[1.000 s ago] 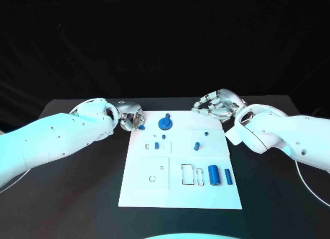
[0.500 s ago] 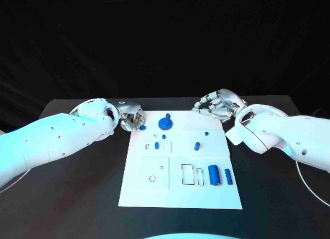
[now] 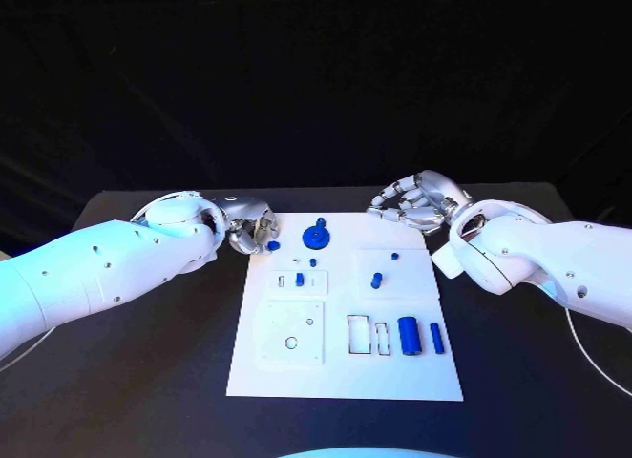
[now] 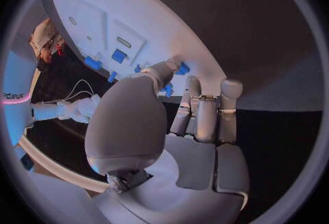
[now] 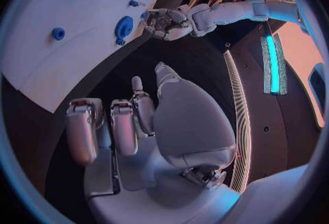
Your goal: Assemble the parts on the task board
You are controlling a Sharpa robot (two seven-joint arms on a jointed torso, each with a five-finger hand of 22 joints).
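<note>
The white task board [image 3: 344,382] lies mid-table. My left hand [image 3: 247,227] is at its far left corner, thumb and a finger still apart beside a small blue part [image 3: 272,245] on the board; the part [image 4: 181,67] sits at the thumb tip. My right hand [image 3: 415,202] hovers off the far right corner, fingers curled in with nothing in them [image 5: 130,125]. A blue gear [image 3: 316,236] stands near the far edge. Two blue cylinders [image 3: 410,336] lie side by side at the near right, and small blue pieces [image 3: 377,280] sit mid-board.
Outlined recesses [image 3: 360,334] are beside the cylinders and a square plate [image 3: 296,332] is at the near left of the board. Black table [image 3: 137,363] surrounds the board on both sides. The right wrist view shows the left hand [image 5: 164,22] across the board [image 5: 82,43].
</note>
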